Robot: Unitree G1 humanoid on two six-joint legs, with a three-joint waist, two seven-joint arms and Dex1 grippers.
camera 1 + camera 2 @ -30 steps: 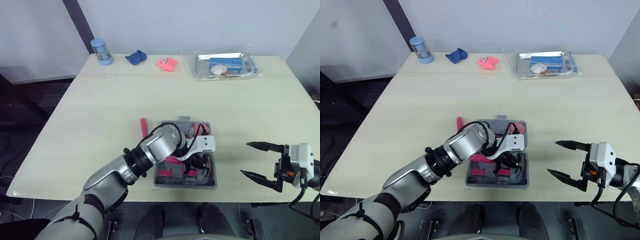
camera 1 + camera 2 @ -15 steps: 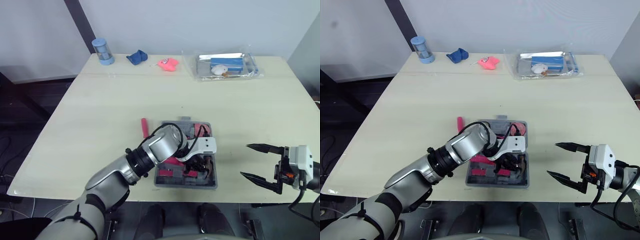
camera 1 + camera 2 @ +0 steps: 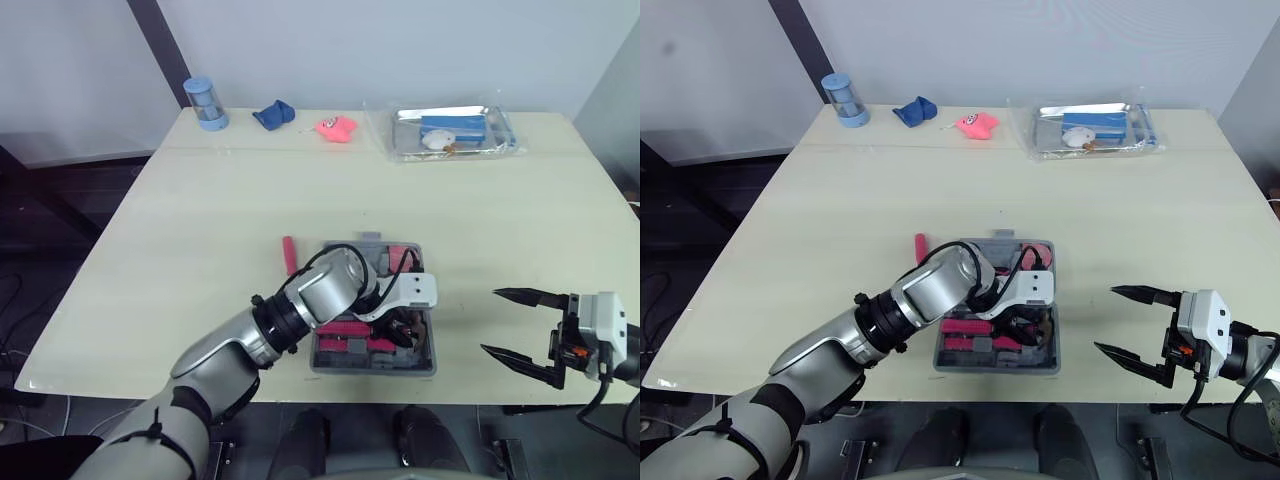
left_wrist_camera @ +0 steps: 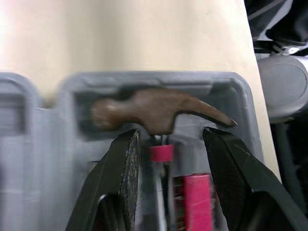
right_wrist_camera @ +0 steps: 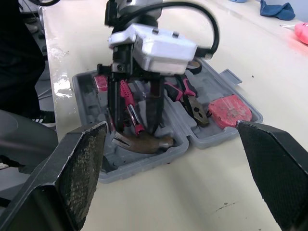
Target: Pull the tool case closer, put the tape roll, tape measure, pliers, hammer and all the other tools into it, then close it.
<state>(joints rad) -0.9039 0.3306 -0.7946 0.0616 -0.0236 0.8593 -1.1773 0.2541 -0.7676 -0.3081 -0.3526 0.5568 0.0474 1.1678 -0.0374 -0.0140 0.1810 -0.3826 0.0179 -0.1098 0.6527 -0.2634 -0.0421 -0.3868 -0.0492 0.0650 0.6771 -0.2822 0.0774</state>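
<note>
- Left gripper (image 4: 171,139), fingers spread astride the neck of the hammer (image 4: 154,110), inside the open tool case (image 3: 992,366).
- Right gripper (image 3: 490,320) gapes wide above the pale table (image 3: 220,220), beside the case.
- Pliers (image 5: 195,103) lie in the case.

We read the grey moulded plastic tool case (image 5: 144,166), low in the middle of the head views, as matt. The brown-headed hammer (image 4: 154,113) in it has a dull, unpolished metal head and a glossy pink grip. The pale cream table (image 3: 200,220) looks smooth with a soft sheen. At upper right, the clear plastic bag (image 3: 452,130) is shiny and crinkled. The right gripper (image 3: 491,320) has black fingers (image 5: 82,163) with rough, sandpaper-like pads; the left gripper (image 4: 171,134) has a glossy white plastic housing.
</note>
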